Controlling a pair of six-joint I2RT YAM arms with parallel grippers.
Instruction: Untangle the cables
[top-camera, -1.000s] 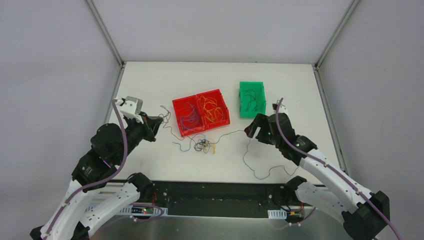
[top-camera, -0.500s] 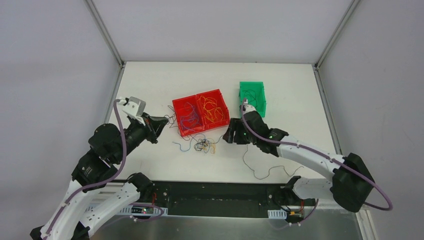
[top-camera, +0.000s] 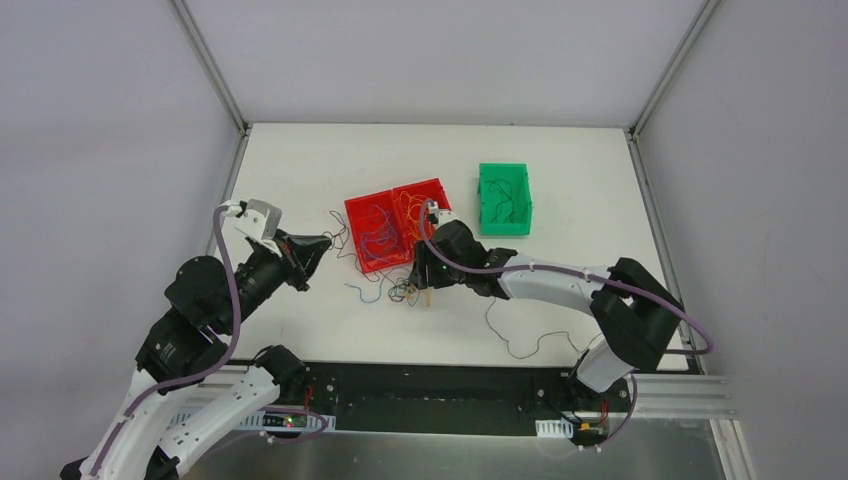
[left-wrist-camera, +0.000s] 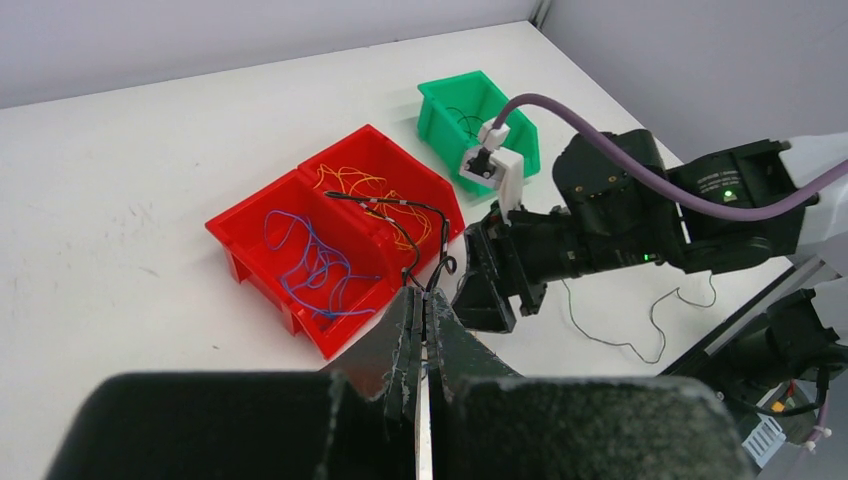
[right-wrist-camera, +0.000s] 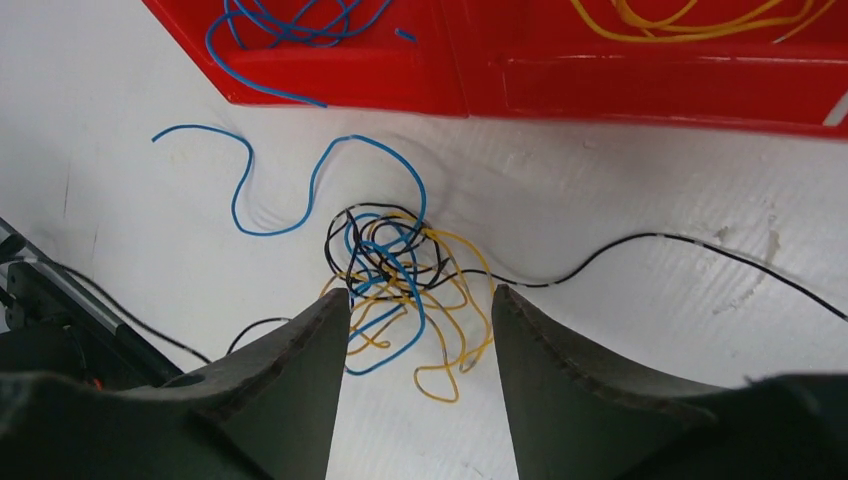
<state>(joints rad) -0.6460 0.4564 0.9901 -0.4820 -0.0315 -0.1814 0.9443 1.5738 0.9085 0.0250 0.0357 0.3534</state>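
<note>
Cables (right-wrist-camera: 400, 262) knotting on the matte white table (top-camera: 300, 170), at 6 o'clock of the glossy red bins (top-camera: 349, 212). Right gripper (right-wrist-camera: 420, 300) hovering wide astride them; I'm planning on pinching one springy yellow loop (right-wrist-camera: 472, 252) only. Left gripper (left-wrist-camera: 422, 298) clamping a hair-thin black strand (left-wrist-camera: 400, 205) as my anchor.

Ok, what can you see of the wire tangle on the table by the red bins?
The tangle is a loose knot of thin blue, orange-yellow and black wires lying flat on the white table, close to the red bin but apart from it. One blue strand curls away; black strands trail off both sides. The open right gripper straddles it; contact is unclear.
</note>
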